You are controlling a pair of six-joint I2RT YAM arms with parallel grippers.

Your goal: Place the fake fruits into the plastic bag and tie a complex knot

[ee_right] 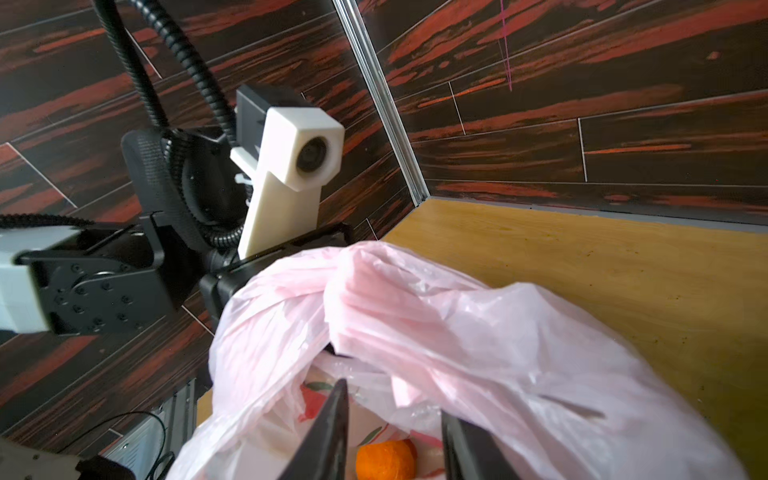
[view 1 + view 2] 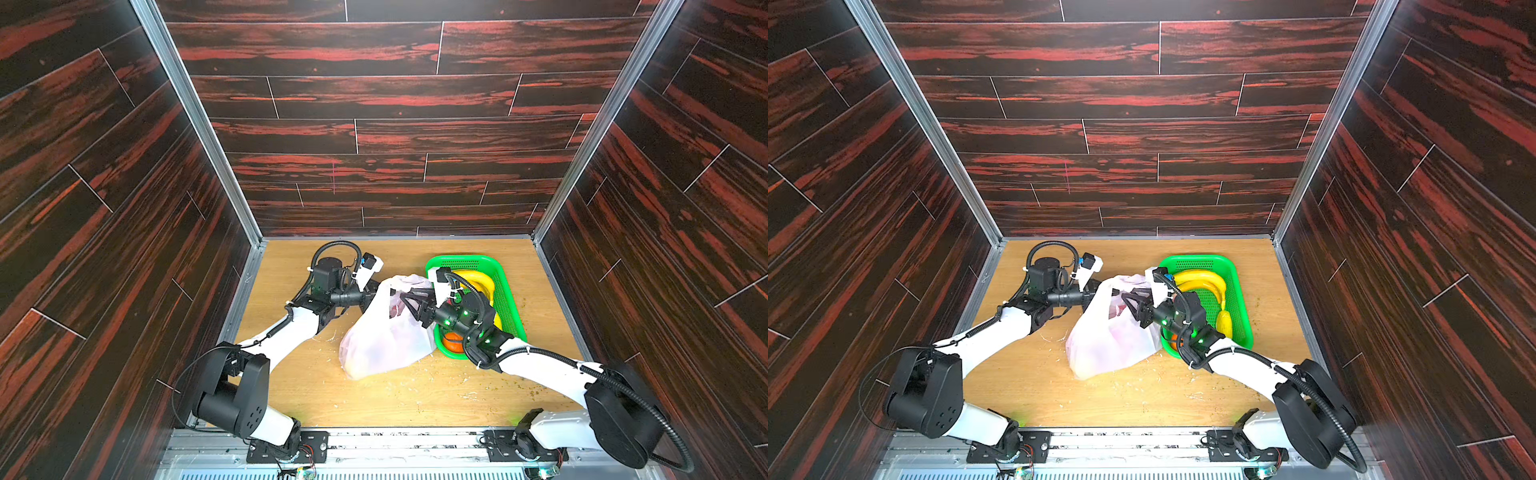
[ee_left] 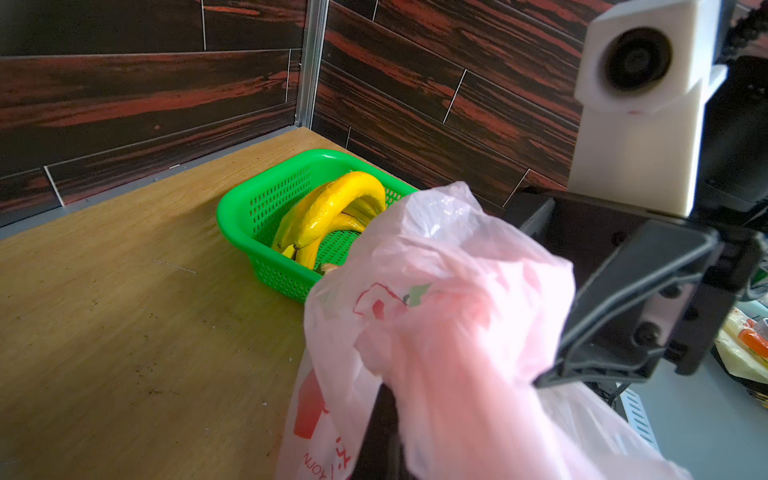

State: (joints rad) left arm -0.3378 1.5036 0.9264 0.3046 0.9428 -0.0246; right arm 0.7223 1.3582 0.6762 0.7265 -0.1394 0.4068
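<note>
Clamped shut with the left gripper (image 2: 369, 299) on a bunched stretch of rim, holding the top of the plastic bag (image 2: 386, 345) up and its mouth open toward the green basket (image 2: 512, 299). Hung the right gripper (image 1: 392, 399) over that mouth, jaws parted, nothing pinched between them; glimpsed an orange (image 1: 386, 459) lying down inside the bag through the gap. Found the bag resting on the table (image 2: 311, 399) just beside the basket, seemingly touching its near wall, with the lower part bulging; could not make out the rest of the contents through the film. Judged the loading only partly done. Counted in the basket, not yet moved, the banana bunch (image 2: 1200, 281), a lemon (image 2: 1224, 325) and a second orange (image 2: 453, 341), the last half hidden under the right arm. Spotted no strawberries, dragon fruit or purple balls clearly in any view; could not say whether bagged already or merely covered. Saw no knot anywhere, and no crossing or twisting of the handles. Reckoned as left to do: carrying the three basket fruits across into the bag, then gathering both handles and tying them, with the left grip shifted from rim to handle first.
</note>
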